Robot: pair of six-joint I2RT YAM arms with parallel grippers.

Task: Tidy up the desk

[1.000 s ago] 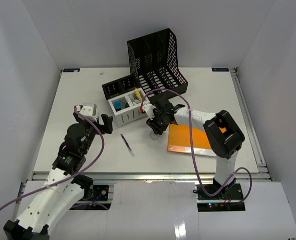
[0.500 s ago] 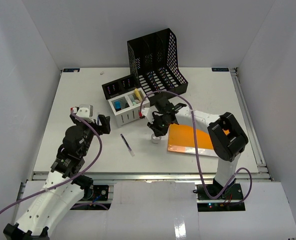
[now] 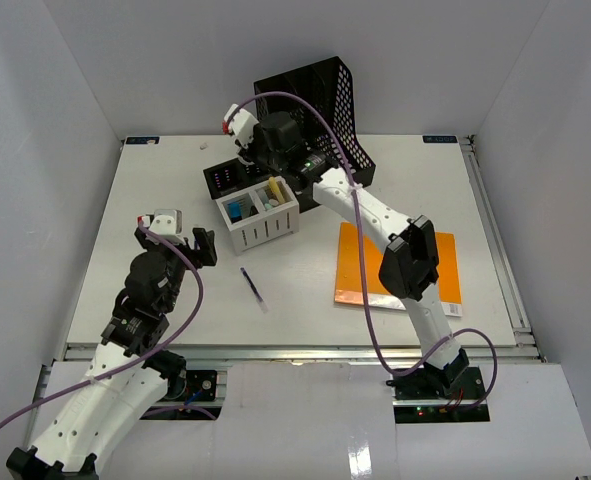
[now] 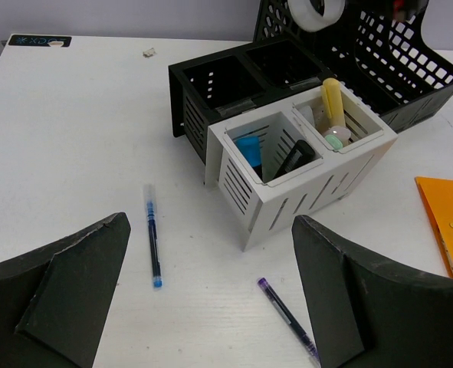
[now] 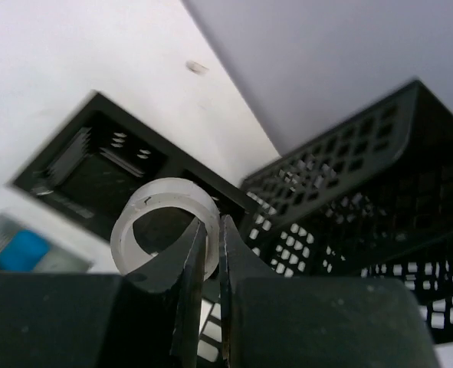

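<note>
The right end effector (image 5: 212, 230) is clenched on a tape roll (image 5: 165, 192), its two fingers pinching the ring's wall with one finger inside the hole and one outside. The roll hangs in the air over the black organizer (image 3: 237, 175), just in front of the black file rack (image 3: 320, 120). The right arm reaches from its base diagonally across to the far middle of the tabletop (image 3: 155, 200).

The left end effector (image 3: 180, 240) is released, its jaws spread wide and holding nothing, high over the near left part of the tabletop and facing the white organizer (image 4: 287, 184). That organizer holds a blue item, a black item and a yellow one, and touches the black organizer behind it.

A blue pen (image 4: 153, 245) and a purple pen (image 3: 254, 288) lie apart on the bare surface nearby. An orange folder (image 3: 415, 270) lies flat to the right.

The tabletop lies level, a white rectangle with railed edges, its long axis running left to right across the top view, filling the enclosure floor.
</note>
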